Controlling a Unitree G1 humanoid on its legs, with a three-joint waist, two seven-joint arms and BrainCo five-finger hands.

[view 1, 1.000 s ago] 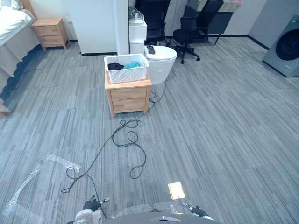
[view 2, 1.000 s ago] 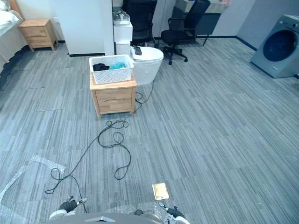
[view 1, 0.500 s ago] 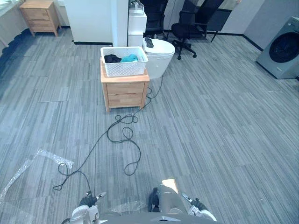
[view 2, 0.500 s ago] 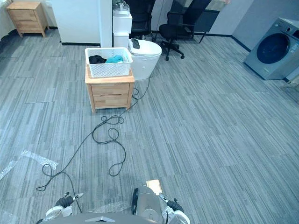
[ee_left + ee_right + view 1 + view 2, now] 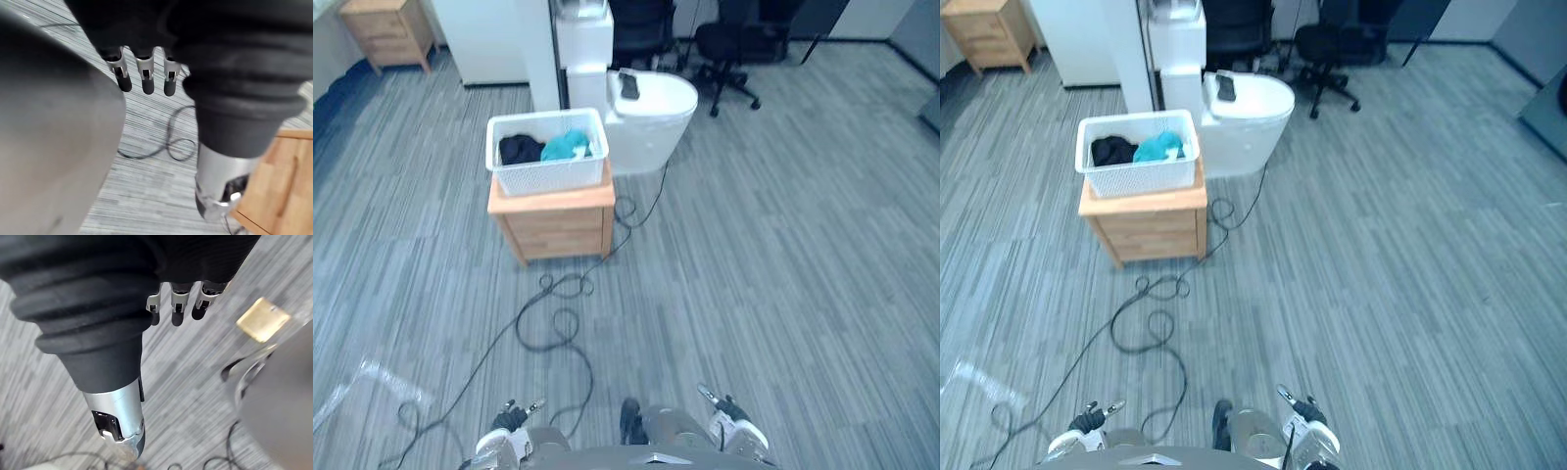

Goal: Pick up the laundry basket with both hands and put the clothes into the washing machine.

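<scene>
Grey striped carpet (image 5: 783, 255) covers the floor. A white partition (image 5: 494, 39) stands at the far side, with a black office chair (image 5: 729, 44) to its right and a wooden nightstand (image 5: 386, 29) far left. A white toilet (image 5: 651, 122), with a dark flat object (image 5: 628, 85) on its lid, stands just beside and behind a second nightstand (image 5: 558, 220).

On that stand sits the white laundry basket (image 5: 548, 178), well apart from both hands. It holds a black garment (image 5: 519, 149) and a teal garment (image 5: 568, 145).

Clear plastic film (image 5: 372, 382) lies on the carpet low left. A small brass-coloured plate (image 5: 263, 319) lies near the right hand (image 5: 178, 308).

Both that hand and the left hand (image 5: 146, 78) hang low with fingers straight and loose, holding nothing.
</scene>
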